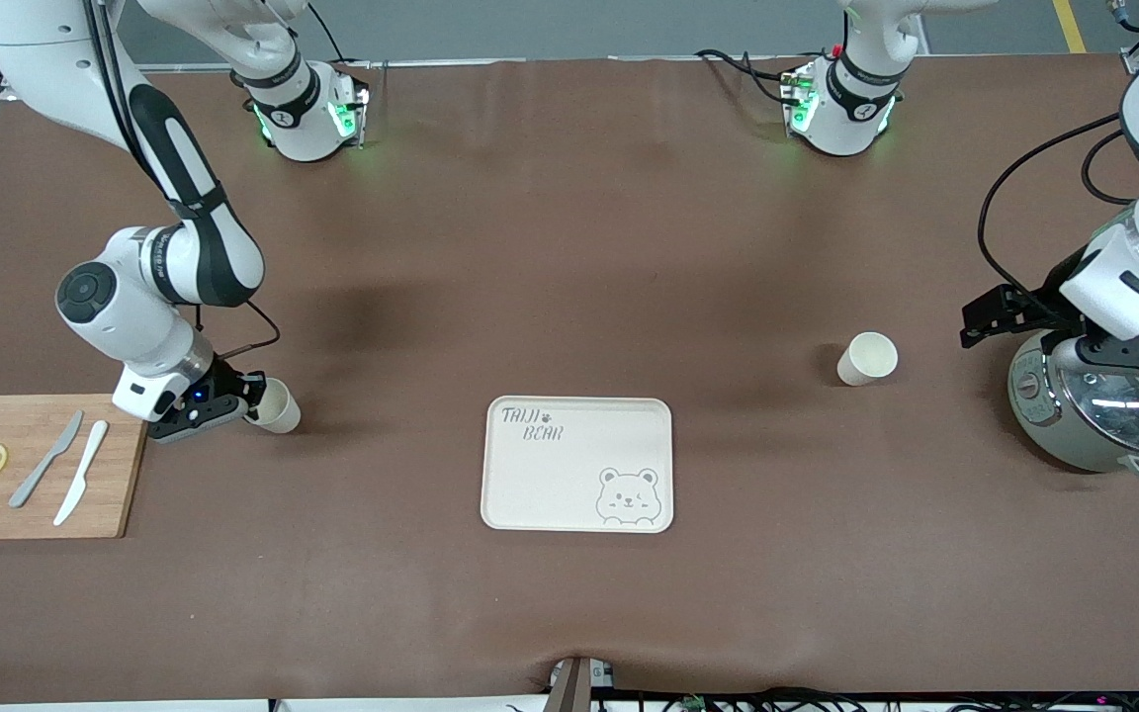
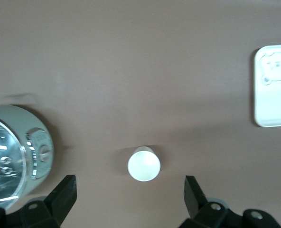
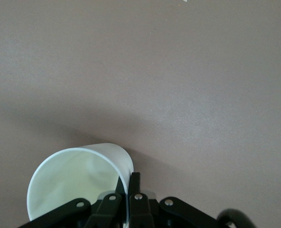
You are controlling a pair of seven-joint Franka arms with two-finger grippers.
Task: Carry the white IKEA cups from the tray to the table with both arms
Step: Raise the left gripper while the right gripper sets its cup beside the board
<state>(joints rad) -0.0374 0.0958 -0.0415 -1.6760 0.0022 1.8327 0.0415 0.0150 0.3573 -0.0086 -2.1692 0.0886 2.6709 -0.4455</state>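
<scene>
Right gripper point(image 1: 251, 407) low near the right arm's end of the desk point(image 1: 569, 247), pinched shut on the rim of one white cup point(image 1: 276, 405), wall caught between the fingers point(image 3: 133, 192), just beside the wooden cutting board point(image 1: 115, 499). Second white cup point(image 1: 867, 358) upright on the bare desk toward the left arm's end, near the grey-green pot point(image 1: 1074, 435). Left gripper point(image 2: 128, 199) up in the air over the pot's edge, spread wide, holding nothing. Bear tray point(image 1: 577, 464) mid-desk, nearer the front edge, between the two cups.
</scene>
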